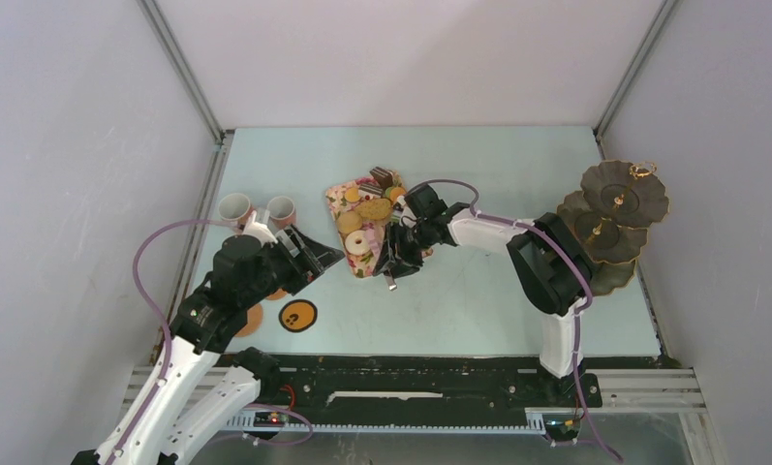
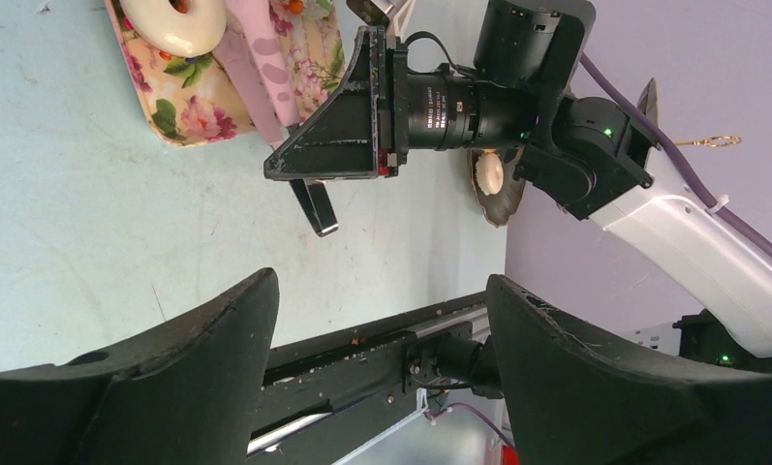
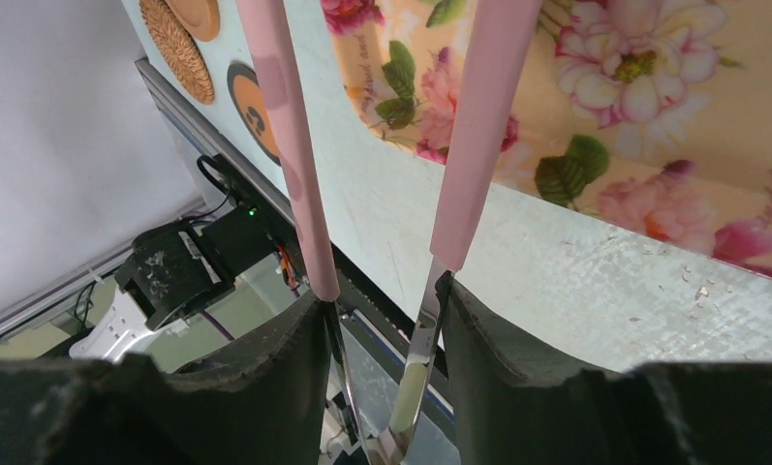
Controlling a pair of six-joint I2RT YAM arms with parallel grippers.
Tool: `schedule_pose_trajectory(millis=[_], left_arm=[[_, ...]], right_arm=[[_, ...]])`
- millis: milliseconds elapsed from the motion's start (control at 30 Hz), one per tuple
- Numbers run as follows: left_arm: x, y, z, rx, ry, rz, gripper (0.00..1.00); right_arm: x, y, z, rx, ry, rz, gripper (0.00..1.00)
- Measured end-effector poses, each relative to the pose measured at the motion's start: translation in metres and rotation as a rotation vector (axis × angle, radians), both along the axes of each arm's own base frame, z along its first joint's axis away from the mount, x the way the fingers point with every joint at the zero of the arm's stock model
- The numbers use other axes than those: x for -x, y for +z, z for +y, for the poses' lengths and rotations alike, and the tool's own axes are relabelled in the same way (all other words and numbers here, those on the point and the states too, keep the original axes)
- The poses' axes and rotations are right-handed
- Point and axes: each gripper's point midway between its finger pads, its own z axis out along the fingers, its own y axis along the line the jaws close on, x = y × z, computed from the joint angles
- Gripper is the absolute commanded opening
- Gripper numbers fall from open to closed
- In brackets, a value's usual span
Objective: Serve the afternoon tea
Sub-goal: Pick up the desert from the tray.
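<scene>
Donuts, biscuits and cake slices (image 1: 367, 211) lie on a floral tray (image 1: 338, 199) at mid table. A white donut (image 2: 173, 24) shows at the tray's near end. Two mugs (image 1: 234, 208) (image 1: 281, 209) stand at the left, behind my left arm. A dark coaster (image 1: 297, 315) and an orange one (image 1: 249, 322) lie near the front left. The dark three-tier stand (image 1: 614, 218) is at the far right. My left gripper (image 1: 322, 257) (image 2: 382, 325) is open and empty, left of the tray. My right gripper (image 1: 397, 260) (image 3: 382, 310) is part open around the pink tongs (image 3: 294, 145), whose arms reach over the tray's edge (image 3: 604, 126).
The right arm's wrist and camera (image 2: 430, 97) sit close in front of my left gripper. Grey walls enclose the table on three sides. The black base rail (image 1: 411, 378) runs along the near edge. Woven coasters (image 3: 178, 44) show in the right wrist view.
</scene>
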Motion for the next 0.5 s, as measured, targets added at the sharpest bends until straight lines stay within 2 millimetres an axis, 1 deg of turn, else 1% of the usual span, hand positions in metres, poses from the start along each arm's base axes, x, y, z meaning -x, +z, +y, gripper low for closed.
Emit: schedule_pose_trajectory(millis=[333, 500], left_arm=[[0.0004, 0.0009, 0.0000, 0.002, -0.001, -0.003, 0.82], [0.0002, 0.0005, -0.0002, 0.002, -0.001, -0.002, 0.82]], right_arm=[[0.0061, 0.0067, 0.0021, -0.028, 0.025, 0.029, 0.46], [0.0058, 0.0106, 0.0075, -0.047, 0.026, 0.050, 0.45]])
